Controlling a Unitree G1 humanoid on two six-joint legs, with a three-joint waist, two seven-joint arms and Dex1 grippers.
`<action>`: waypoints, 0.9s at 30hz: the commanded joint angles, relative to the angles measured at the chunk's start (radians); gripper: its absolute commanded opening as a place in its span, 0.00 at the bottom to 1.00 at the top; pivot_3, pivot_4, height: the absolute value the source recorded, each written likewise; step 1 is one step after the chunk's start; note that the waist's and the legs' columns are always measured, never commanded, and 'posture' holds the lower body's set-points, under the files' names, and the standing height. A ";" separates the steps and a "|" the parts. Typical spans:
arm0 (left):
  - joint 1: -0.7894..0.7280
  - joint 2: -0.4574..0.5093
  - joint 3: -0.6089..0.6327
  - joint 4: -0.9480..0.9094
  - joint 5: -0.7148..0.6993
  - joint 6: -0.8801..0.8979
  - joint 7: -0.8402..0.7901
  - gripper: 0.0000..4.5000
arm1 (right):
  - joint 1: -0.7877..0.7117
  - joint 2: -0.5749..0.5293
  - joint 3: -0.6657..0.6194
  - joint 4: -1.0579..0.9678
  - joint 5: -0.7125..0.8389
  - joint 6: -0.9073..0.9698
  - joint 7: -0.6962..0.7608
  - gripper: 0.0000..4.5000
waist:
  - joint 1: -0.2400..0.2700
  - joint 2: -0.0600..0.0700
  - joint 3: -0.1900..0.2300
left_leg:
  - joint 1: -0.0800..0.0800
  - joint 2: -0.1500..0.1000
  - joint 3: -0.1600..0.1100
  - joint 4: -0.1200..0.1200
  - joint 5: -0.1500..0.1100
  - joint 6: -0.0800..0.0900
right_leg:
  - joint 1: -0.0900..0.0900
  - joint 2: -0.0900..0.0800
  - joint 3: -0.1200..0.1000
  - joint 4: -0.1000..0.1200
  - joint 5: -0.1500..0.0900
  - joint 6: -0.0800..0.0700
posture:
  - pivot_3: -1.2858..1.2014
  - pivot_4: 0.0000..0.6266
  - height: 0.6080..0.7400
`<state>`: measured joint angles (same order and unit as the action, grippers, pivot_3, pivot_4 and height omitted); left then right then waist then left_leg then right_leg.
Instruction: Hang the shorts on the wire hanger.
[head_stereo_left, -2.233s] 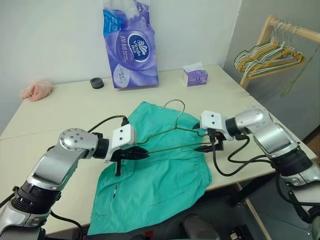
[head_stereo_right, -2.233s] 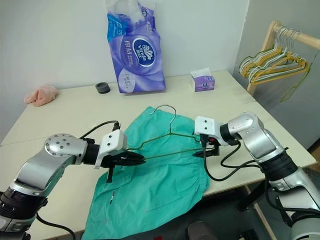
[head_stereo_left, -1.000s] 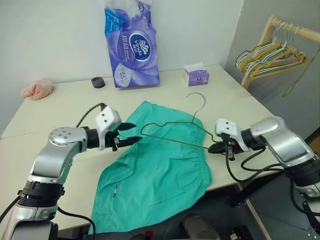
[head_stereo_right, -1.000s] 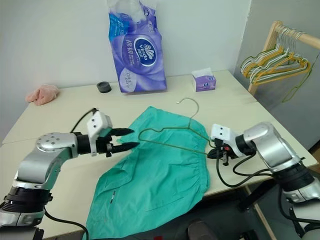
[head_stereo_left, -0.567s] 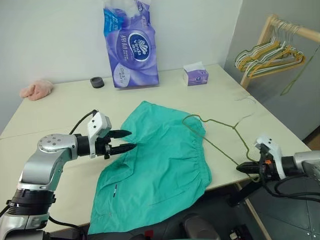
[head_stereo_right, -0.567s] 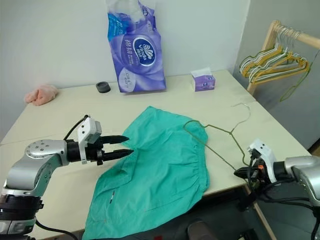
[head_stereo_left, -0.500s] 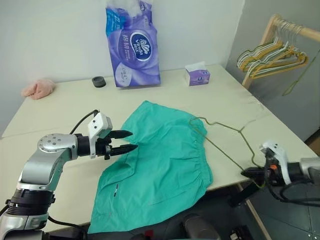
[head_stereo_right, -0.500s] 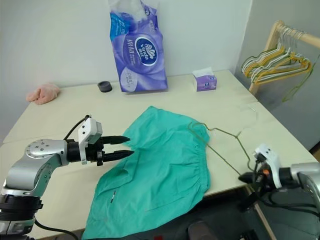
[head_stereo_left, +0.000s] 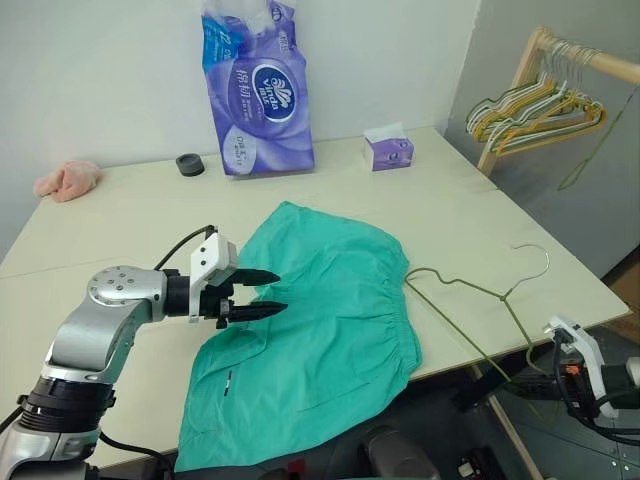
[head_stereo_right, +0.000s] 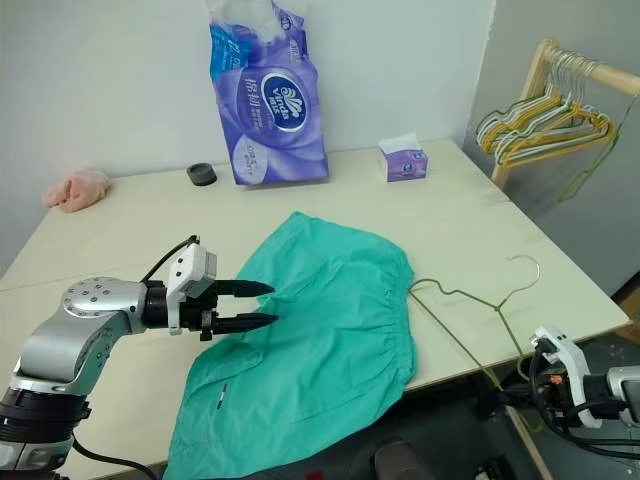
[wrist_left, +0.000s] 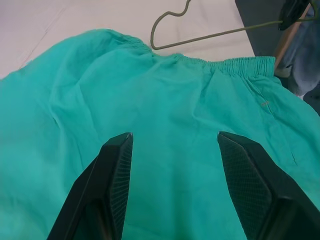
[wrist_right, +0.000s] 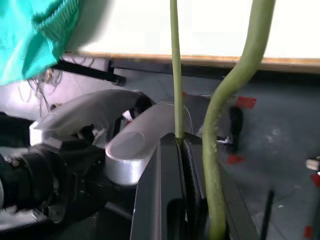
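While the shorts (head_stereo_left: 310, 330) lie flat on the table (head_stereo_left: 130, 220), lower end hanging over the near edge, the wire hanger (head_stereo_left: 480, 300) sits off to their right, one corner on the table beside the waistband, hook over the table top near the right edge; right gripper (wrist_right: 182, 150) clamped tight on the hanger's wire past the table edge; left gripper (head_stereo_right: 255, 305) spread apart, empty, fingertips over the shorts' left side.
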<state>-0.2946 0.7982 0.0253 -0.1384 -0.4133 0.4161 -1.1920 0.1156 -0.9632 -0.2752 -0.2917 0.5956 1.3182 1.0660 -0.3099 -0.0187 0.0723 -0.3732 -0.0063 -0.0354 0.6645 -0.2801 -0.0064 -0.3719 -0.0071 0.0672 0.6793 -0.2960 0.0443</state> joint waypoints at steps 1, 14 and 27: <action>-0.033 -0.017 0.000 -0.012 0.012 -0.018 0.040 0.63 | -0.059 0.031 0.018 0.007 0.045 0.038 -0.043 0.00 | 0.001 0.000 0.000 | 0.000 0.000 0.000 0.000 0.000 0.000 | 0.000 0.000 0.001 0.000 0.000 0.000 | 0.37 0.08 1.00; -0.004 -0.019 0.013 -0.019 0.030 -0.042 0.085 0.63 | -0.054 0.014 -0.006 0.112 0.106 0.073 -0.077 0.00 | 0.006 0.000 0.000 | -0.001 0.000 0.002 0.000 0.000 0.000 | -0.001 0.000 0.002 0.000 0.000 0.000 | 0.38 0.07 1.00; -0.016 -0.022 0.004 0.008 0.045 -0.069 0.093 0.63 | -0.088 0.047 0.009 0.056 0.194 0.106 -0.099 0.00 | 0.004 0.000 0.000 | 0.000 0.000 0.003 0.000 0.000 0.000 | -0.001 0.000 0.003 0.000 0.000 0.000 | 0.37 0.07 1.00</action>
<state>-0.2893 0.7767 0.0245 -0.1229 -0.3713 0.3646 -1.1025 0.0486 -0.9180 -0.2611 -0.2034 0.7616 1.4230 0.9710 -0.3054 -0.0189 0.0725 -0.3738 -0.0061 -0.0324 0.6644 -0.2802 -0.0064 -0.3731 -0.0069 0.0697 0.6791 -0.2960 0.0445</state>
